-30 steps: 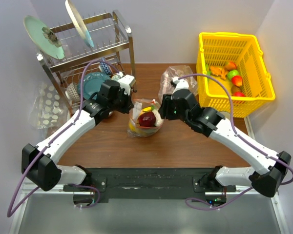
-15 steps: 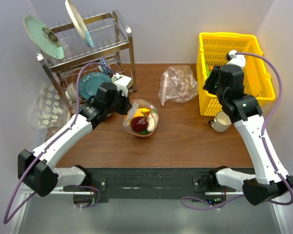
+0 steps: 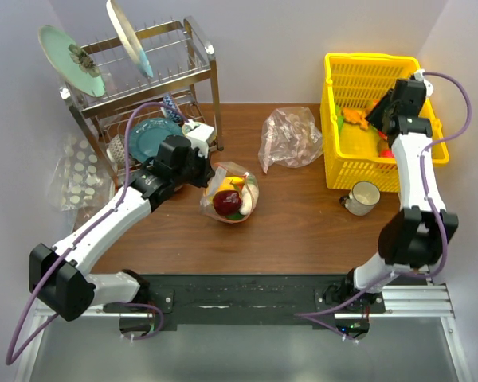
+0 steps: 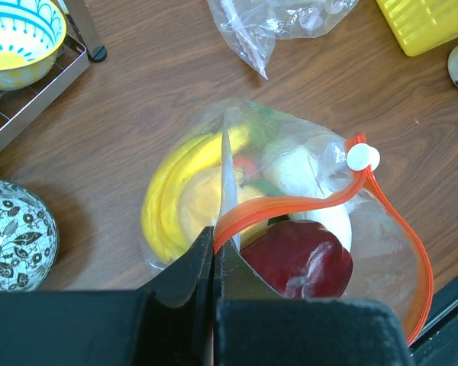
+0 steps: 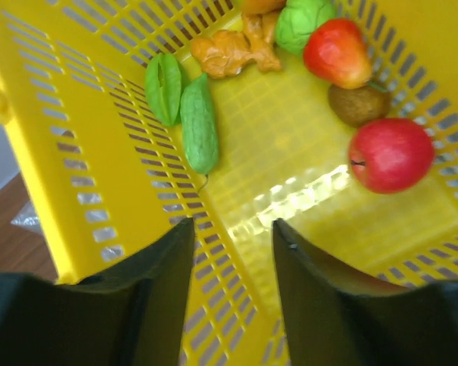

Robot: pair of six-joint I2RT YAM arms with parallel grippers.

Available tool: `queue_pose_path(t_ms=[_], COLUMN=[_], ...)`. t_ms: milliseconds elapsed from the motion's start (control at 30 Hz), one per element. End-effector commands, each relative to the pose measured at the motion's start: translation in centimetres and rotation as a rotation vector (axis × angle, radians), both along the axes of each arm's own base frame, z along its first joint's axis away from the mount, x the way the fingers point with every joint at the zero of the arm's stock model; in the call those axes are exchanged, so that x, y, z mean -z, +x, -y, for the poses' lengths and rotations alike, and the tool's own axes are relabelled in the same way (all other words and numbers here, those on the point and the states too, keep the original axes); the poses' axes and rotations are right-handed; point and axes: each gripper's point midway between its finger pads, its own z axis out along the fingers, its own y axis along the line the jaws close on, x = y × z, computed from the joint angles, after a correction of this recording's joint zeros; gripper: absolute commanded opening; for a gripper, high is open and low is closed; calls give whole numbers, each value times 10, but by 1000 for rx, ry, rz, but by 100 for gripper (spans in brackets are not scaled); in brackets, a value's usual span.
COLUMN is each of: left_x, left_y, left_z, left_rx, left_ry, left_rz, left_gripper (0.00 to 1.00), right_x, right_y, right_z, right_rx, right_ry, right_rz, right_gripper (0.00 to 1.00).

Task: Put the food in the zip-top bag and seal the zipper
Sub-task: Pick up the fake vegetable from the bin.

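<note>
1. Top external view: the yellow basket (image 3: 358,163) stands at the table's (image 3: 303,231) far right corner; the right gripper (image 5: 230,225) hovers above it, jaws apart, empty.
2. The zip-top bag (image 3: 251,195) sits mid-table; the left gripper (image 4: 214,232) clamps its zipper (image 4: 290,204). Hold it steady.
3. Descend leftward onto the green vegetables.

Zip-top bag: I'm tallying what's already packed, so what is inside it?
Through the clear zip-top bag show a yellow banana, a dark-red piece and a white piece. Anything beneath them is covered.
</note>
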Motion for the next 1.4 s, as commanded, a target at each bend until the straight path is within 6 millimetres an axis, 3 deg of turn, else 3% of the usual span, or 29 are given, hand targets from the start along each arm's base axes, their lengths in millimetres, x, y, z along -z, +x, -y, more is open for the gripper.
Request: queue_pose_path(t_ms=[0,33,67,133,167,267,300,367,400,567,600,667,833,1033,1067,1233,1367], left_x=[-7,-6,-6,-3,-2,1,2,3,2,2,2,3,10,9,9,11,10], left_y=[11,11,12,12,13,14,14,15,15,13,13,14,18,20,20,20,19], left_z=[-1,-1,-1,-2,-2,-2,-1,0,1,9,9,9,10,7,6,6,5], left_rx=[-29,-29,-31,-34,-35,-36,-34,-32,-26,17,19,18,17,1,-1,-2,-4], left_ry=[-16,-15,-13,-9,-6,-1,0,0,-4,-28,-27,-24,-6,5,7,10,10], left_rz=[44,43,42,38,36,32,31,32,34,38,39,41,25,34,33,29,28], left_gripper=[0,0,0,0,0,0,0,0,0,0,0,0,0,0,0,0,0], right_x=[1,8,24,38,54,72,93,101,118,147,162,163,191,205,206,198,164], right_y=[52,60,73,84,94,110,116,124,128,149,152,160,169,172,172,170,167], right_z=[-7,-11,-8,-7,-5,-3,-2,-1,0,-6,-7,-9,-13,-34,-38,-43,-39], right_rx=[-69,-105,-104,-115,-115,-121,-116,-113,-110,-135,-134,-149,-148,-199,-205,-216,-218], right_ry=[147,180,211,241,252,267,280,290,304,361,375,400,445,485,485,489,445], right_rz=[120,126,127,123,108,87,52,54,34,42,26,43,24,8,5,8,43], right_gripper=[57,64,81,92,94,97,97,97,97,97,97,95,89,71,63,42,39])
